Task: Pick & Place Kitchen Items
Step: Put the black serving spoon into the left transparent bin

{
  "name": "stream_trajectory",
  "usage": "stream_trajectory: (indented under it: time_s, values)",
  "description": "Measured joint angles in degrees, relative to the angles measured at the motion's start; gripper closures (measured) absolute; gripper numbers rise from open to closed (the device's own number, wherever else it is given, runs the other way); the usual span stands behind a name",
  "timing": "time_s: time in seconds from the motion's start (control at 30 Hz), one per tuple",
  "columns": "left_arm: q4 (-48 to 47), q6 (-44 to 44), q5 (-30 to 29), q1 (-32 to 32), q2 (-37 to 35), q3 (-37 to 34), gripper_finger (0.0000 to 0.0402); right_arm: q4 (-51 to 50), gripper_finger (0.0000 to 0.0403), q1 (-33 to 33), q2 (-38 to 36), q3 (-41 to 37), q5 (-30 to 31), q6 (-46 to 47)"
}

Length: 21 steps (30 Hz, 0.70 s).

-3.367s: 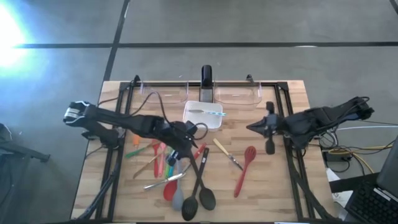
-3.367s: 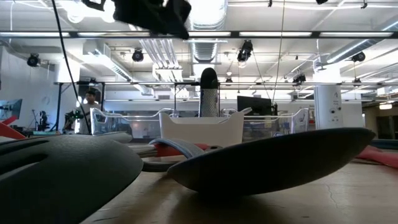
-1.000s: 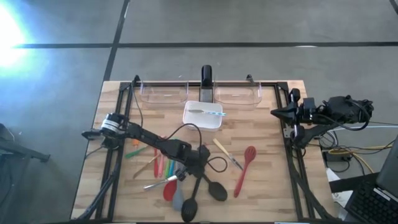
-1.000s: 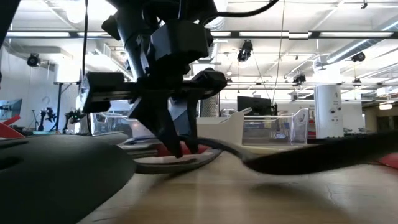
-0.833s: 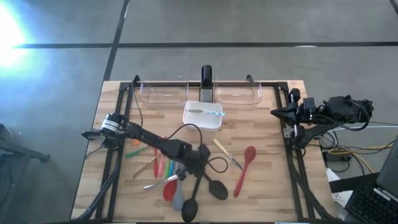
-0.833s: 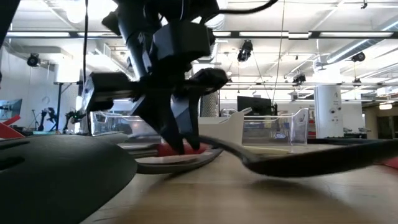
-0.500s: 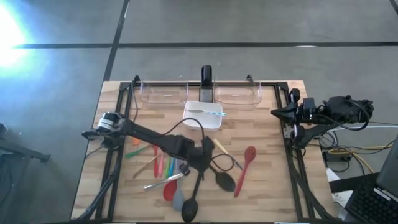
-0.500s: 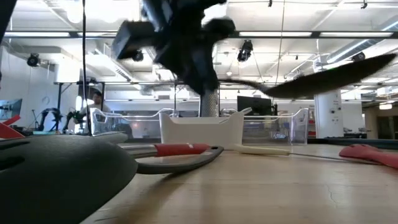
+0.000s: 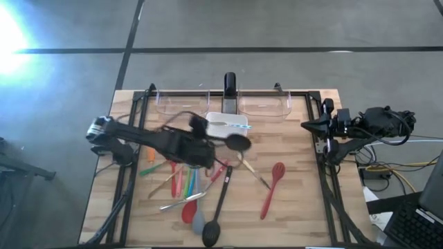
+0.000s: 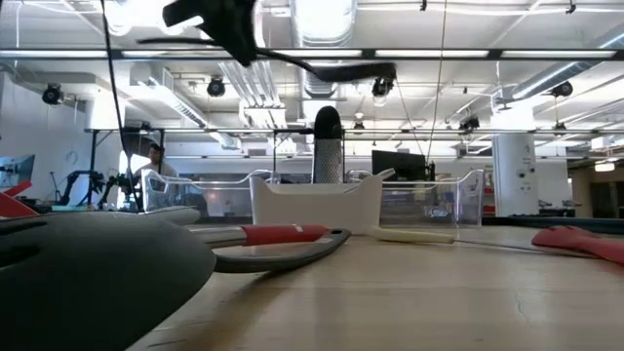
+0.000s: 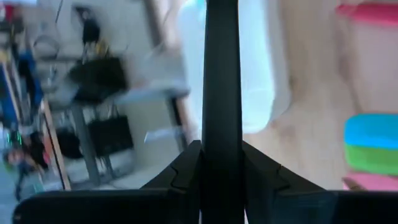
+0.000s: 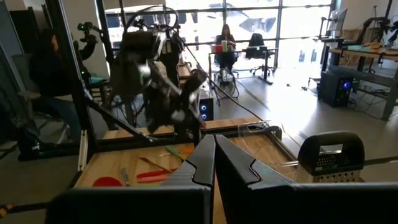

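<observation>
Transport is the step in hand: our left pincer [image 9: 208, 146] grips a black spoon [image 9: 235, 142] by its handle, bowl lifted beside the white dish [image 9: 225, 120]. Our right pincer [image 9: 306, 124] waits shut at the worktop [image 9: 297, 207] edge. Next we need a steady carry to a clear bin [image 9: 266, 107].

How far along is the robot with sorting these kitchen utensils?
Early on. One small utensil already lies in the white dish. The left tool holds a black spoon lifted above the table, near that dish. About a dozen utensils, including the red spatula, remain on the wood. The right tool waits shut at the table's edge.
</observation>
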Motion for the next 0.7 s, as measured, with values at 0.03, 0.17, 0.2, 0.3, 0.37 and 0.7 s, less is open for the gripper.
stream_trajectory:
  time_s: [0.03, 0.17, 0.2, 0.3, 0.37, 0.7]
  values:
    - [-1.68, -2.11, -0.43, 0.27, -1.42, -0.09, 0.0320, 0.01, 0.0394, 0.00, 0.00, 0.00, 0.00, 0.00]
    - [-6.76, -8.57, -1.76, 1.73, -7.43, -0.83, 0.0320, -0.02, 0.0394, 0.00, 0.00, 0.00, 0.00, 0.00]
    - [-7.50, -10.00, -2.59, 2.27, -8.74, -1.04, 0.0320, -0.02, 0.0394, 0.00, 0.00, 0.00, -0.01, 0.00]
    - [-8.26, -12.91, -3.86, 4.93, -12.45, -2.45, 0.0320, 0.00, 0.0394, 0.00, 0.00, 0.00, -0.02, 0.00]
    - [-8.33, -13.30, -3.86, 7.12, -14.38, -4.04, 0.0320, 0.01, 0.0394, 0.00, 0.00, 0.00, 0.00, -0.01]
    - [-11.56, -9.57, 4.62, 26.37, -16.92, -10.98, 0.0320, 0.00, 0.0394, 0.00, 0.00, 0.00, 0.00, 0.00]
